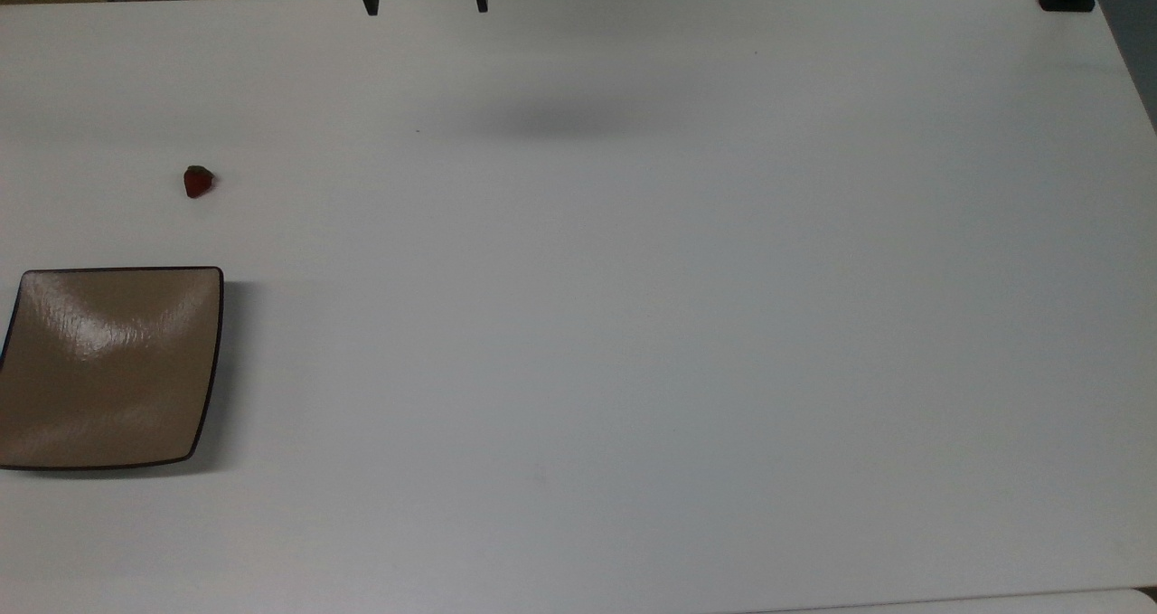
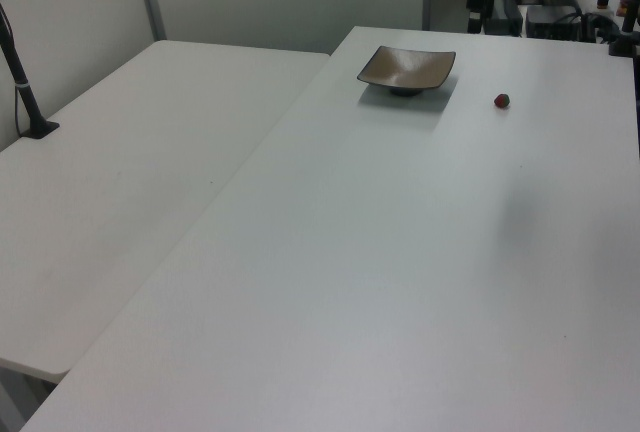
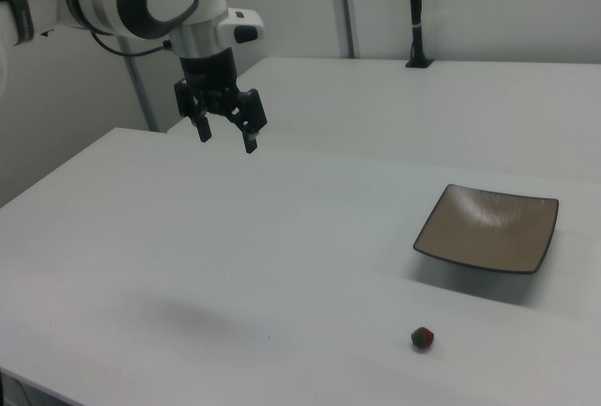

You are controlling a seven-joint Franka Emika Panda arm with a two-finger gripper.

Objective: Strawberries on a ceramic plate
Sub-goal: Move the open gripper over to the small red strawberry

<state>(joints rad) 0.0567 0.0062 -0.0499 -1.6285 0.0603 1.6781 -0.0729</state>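
- Gripper (image 3: 226, 136) is hanging high above the table (image 1: 633, 325), fingers spread, carrying nothing.
- Strawberry (image 1: 198, 181) is lying on bare table near the ceramic plate (image 1: 108, 370), apart from it; top view's left side.
- Likely light, soft, bruising easily and rolling if nudged.
- Suggest pinching across the red body at mid-height with gentle force, avoiding the leafy cap.

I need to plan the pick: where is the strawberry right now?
The strawberry lies on the white table at the top view's left, just above the brown plate and apart from it.
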